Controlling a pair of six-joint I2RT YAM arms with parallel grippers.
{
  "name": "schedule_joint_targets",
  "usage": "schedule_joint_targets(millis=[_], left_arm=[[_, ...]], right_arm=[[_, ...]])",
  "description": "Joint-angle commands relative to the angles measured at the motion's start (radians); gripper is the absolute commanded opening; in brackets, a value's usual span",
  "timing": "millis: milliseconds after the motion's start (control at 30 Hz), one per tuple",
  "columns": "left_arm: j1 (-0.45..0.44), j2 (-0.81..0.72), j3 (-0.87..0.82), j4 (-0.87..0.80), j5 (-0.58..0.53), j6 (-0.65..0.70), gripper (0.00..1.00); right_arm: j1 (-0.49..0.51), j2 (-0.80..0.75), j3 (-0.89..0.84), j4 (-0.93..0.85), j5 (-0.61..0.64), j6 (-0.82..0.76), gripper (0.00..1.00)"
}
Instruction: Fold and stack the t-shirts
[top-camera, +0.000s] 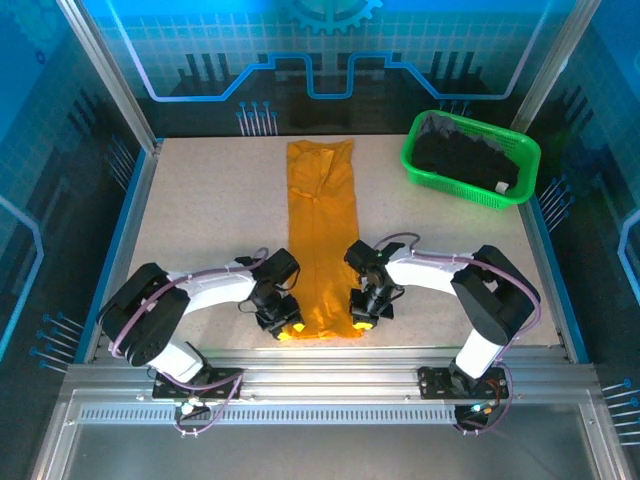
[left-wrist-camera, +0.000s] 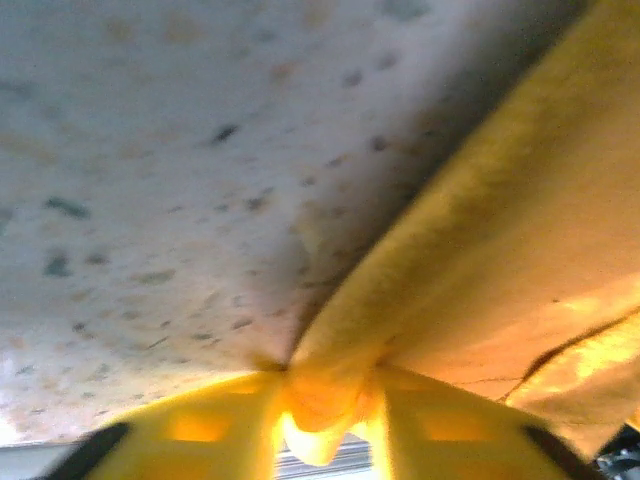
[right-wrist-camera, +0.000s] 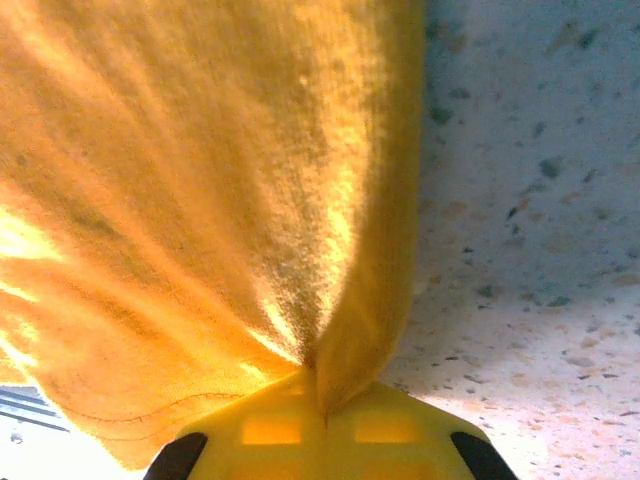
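Down the middle of the table (top-camera: 200, 220) lay the orange t-shirt (top-camera: 320, 240), folded into a narrow strip. Its long axis ran straight from the near edge toward the far one. The far end showed rumpled folds, and the near end stopped just short of the table's front rail.

At the near left corner of the strip sat the left gripper (top-camera: 285, 328), and at the near right corner the right gripper (top-camera: 362, 322). The two faced each other across the shirt's width.

From the left wrist, the left gripper (left-wrist-camera: 325, 400) had its yellow fingers (left-wrist-camera: 200, 430) closing on a bunched pinch of the orange t-shirt (left-wrist-camera: 500, 270). The cloth rose away to the right over the speckled table (left-wrist-camera: 150, 150).

From the right wrist, the right gripper (right-wrist-camera: 320, 400) was clamped on the orange t-shirt (right-wrist-camera: 200, 180). The fabric gathered into a tight crease where the fingers (right-wrist-camera: 270, 430) met, and the table (right-wrist-camera: 530, 200) showed to the right.

At the far right corner stood a green basket (top-camera: 415, 160), well apart from the strip, with the black t-shirts (top-camera: 460, 155) heaped inside it, a small white tag showing on one.
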Motion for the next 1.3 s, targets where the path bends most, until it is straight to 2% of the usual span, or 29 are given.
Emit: schedule_joint_targets(millis=[0, 233, 333, 500, 733, 900, 1100, 1267], left_arm=[[-0.046, 0.034, -0.048, 0.135, -0.039, -0.001, 0.00], [-0.057, -0.207, -0.072, 0.040, -0.027, -0.008, 0.00], [-0.045, -0.303, -0.009, -0.009, -0.039, -0.016, 0.00], [0.059, -0.348, 0.097, 0.041, -0.076, -0.033, 0.00], [0.259, -0.169, 0.283, 0.179, -0.093, 0.016, 0.00], [0.361, 0.032, 0.449, 0.245, -0.040, 0.046, 0.00], [0.412, 0.249, 0.646, 0.226, -0.023, 0.092, 0.00], [0.438, 0.381, 0.731, 0.245, -0.019, 0.087, 0.00]], right_arm=[[0.029, -0.034, -0.016, -0.013, -0.022, 0.012, 0.00], [0.047, -0.157, -0.027, -0.104, -0.064, -0.007, 0.00], [0.025, -0.203, 0.071, -0.178, -0.069, -0.027, 0.00], [-0.062, -0.178, 0.241, -0.243, -0.064, -0.061, 0.00], [-0.229, 0.024, 0.524, -0.266, -0.013, -0.132, 0.00], [-0.317, 0.201, 0.726, -0.262, -0.026, -0.149, 0.00], [-0.372, 0.413, 0.967, -0.302, -0.009, -0.158, 0.00], [-0.406, 0.554, 1.097, -0.302, -0.032, -0.145, 0.00]])
